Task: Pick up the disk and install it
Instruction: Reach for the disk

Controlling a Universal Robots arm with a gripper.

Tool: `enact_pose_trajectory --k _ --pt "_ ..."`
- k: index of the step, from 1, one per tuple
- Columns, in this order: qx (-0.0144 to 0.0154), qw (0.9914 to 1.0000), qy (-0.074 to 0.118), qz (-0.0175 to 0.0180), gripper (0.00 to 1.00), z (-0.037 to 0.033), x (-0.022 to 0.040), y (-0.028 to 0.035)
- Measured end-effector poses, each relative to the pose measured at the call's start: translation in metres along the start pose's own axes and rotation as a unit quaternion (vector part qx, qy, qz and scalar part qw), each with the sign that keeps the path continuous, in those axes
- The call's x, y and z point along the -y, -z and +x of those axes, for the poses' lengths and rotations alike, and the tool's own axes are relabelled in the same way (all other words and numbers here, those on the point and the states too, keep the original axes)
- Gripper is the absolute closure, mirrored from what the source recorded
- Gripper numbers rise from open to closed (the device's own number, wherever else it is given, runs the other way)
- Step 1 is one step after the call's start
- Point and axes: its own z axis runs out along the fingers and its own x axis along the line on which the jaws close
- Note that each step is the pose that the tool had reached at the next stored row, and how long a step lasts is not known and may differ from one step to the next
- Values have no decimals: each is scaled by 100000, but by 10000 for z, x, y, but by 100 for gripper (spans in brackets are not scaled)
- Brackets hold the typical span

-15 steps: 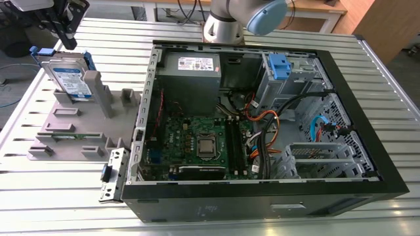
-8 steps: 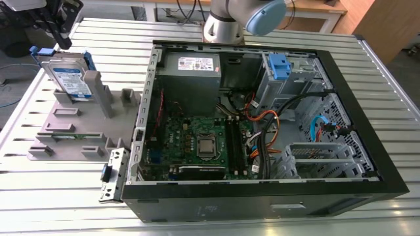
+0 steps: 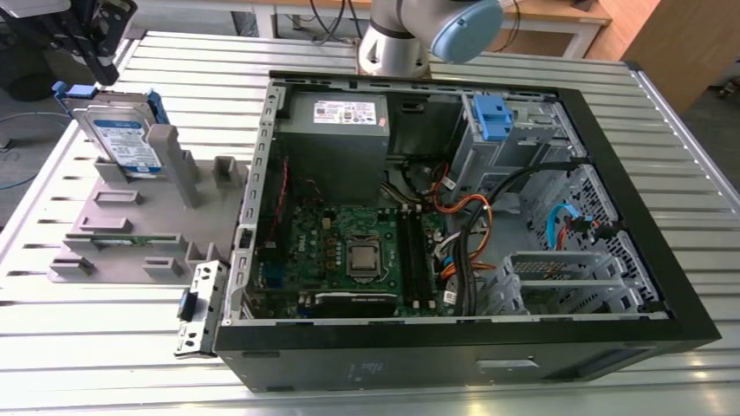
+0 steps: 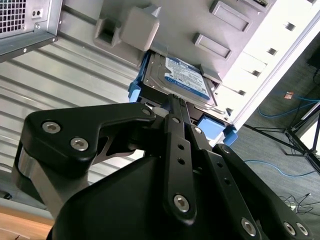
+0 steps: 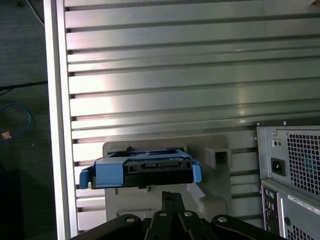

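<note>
Tool (image 4: 171,100) clenched shut, tips just at the blue edge of the disk (image 4: 182,80) — standing in a grey holder (image 3: 110,221).

arm (image 3: 387,48): silver tube, pale-blue joint cap (image 3: 465,26) | gripper (image 4: 173,102): black linkage, silver screws (image 4: 181,202)

One disk (image 3: 125,143), one grey holder (image 3: 116,227) and one open computer case (image 3: 463,355) are sitting on one slatted table (image 3: 104,347). One gripper (image 5: 170,196) is hanging by the disk.
</note>
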Motion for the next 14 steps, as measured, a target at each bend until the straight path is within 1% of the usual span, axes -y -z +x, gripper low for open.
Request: enact_pose_trajectory --k 5,10,14 --pt "5 100000 -6 -3 89 74 -19 -21" --pt "2 100000 -9 -2 89 108 -36 -37" --pt "15 100000 -28 -7 89 150 -47 -53"
